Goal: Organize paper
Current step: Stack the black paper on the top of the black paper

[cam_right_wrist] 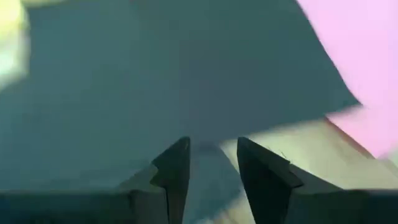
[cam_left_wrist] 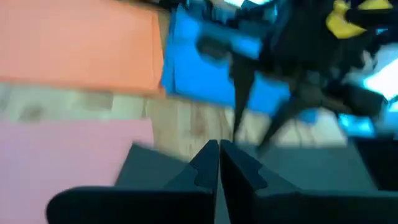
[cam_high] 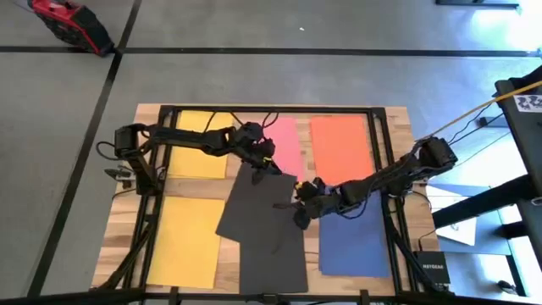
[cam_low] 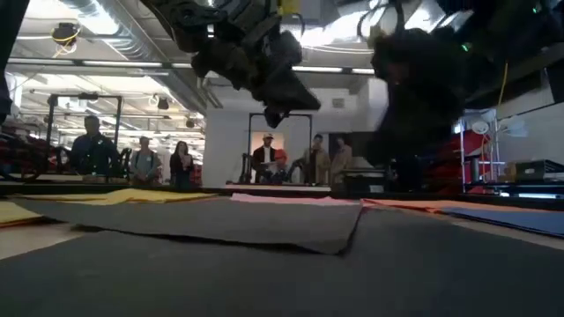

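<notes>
Two black sheets lie mid-table. One is tilted (cam_high: 254, 203) and rests on the other (cam_high: 275, 254), with a corner slightly raised (cam_low: 352, 239). Around them lie two yellow sheets (cam_high: 199, 144) (cam_high: 186, 241), a pink sheet (cam_high: 288, 144), an orange sheet (cam_high: 339, 148) and a dark blue sheet (cam_high: 356, 241), all flat on the wood. My left gripper (cam_left_wrist: 217, 163) is shut and hangs above the tilted sheet's far corner, raised off the table (cam_low: 273, 114). My right gripper (cam_right_wrist: 211, 158) is open, low at that sheet's right edge (cam_high: 299, 212). My right gripper's open fingers (cam_right_wrist: 174, 168) point down at the tilted black sheet's right edge (cam_right_wrist: 205, 140), beside bare wood. Whether they touch the sheet I cannot tell.
A black frame (cam_high: 381, 144) runs along the tabletop's edges. Bare wood shows between the sheets and along the table's left and right margins. Several people (cam_low: 291, 163) stand in the room beyond the far edge.
</notes>
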